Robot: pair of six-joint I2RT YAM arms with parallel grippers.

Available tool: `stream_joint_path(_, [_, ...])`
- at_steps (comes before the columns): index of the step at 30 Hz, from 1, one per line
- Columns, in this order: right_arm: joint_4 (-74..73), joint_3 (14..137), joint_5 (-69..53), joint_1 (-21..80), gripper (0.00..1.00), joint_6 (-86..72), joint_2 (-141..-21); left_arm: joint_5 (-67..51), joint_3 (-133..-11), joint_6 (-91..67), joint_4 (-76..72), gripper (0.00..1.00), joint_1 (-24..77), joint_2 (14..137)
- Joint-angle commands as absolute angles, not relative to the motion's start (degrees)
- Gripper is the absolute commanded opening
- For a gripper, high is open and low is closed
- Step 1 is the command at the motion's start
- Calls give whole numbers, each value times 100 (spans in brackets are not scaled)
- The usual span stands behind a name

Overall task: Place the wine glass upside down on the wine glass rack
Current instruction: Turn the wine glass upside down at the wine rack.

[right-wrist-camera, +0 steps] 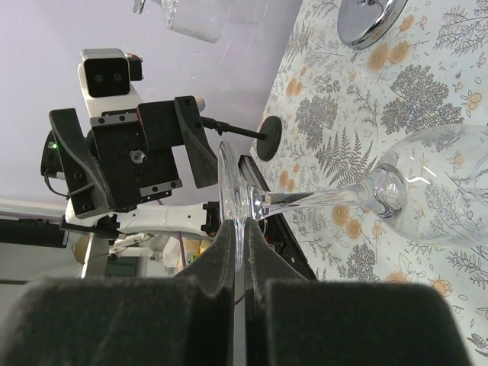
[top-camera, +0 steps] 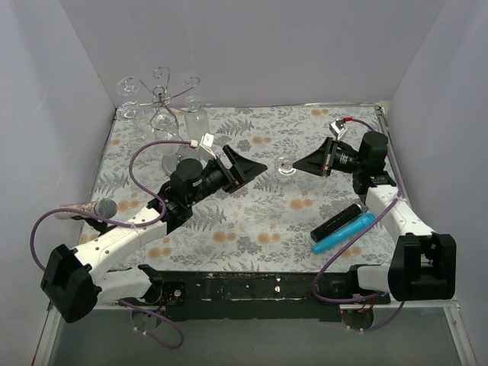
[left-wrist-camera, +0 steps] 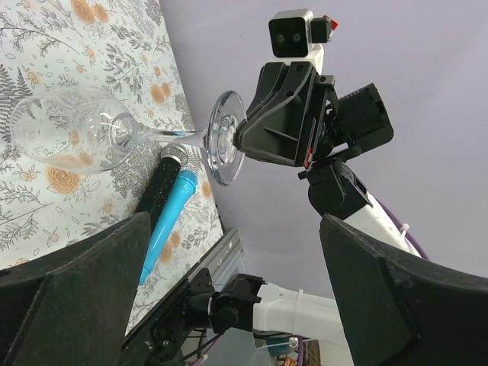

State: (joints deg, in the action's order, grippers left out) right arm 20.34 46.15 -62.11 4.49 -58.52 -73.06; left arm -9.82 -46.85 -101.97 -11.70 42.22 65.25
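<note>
The wine glass (top-camera: 286,168) hangs upside down in the air over the middle of the table. My right gripper (top-camera: 300,165) is shut on the rim of its round foot (right-wrist-camera: 231,194); the stem runs out to the bowl (right-wrist-camera: 442,187). In the left wrist view the bowl (left-wrist-camera: 65,130) is at the left and the foot (left-wrist-camera: 225,137) sits in the right gripper (left-wrist-camera: 245,141). My left gripper (top-camera: 255,169) faces the glass from the left, a short gap away, open and empty, with its fingers (left-wrist-camera: 69,293) wide apart. The wine glass rack (top-camera: 162,99) stands at the back left.
Other glasses (top-camera: 195,118) hang upside down on the rack, whose shiny base (right-wrist-camera: 370,19) shows in the right wrist view. A black microphone (top-camera: 335,223) and a blue one (top-camera: 345,233) lie at the right front. Another microphone (top-camera: 85,208) lies at the left edge. White walls enclose the table.
</note>
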Motion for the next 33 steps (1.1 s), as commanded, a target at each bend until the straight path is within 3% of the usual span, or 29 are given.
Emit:
stream_joint_path(1, [2514,4667,-6363,413,1,-5906,-7137,-633,-4588,-10292,-1397,93,4350,6390])
stream_joint_path(33, [2584,4658,-6390,413,1,-5959,-7172,-501,-4474,-10327,-1600,93,4491,6539])
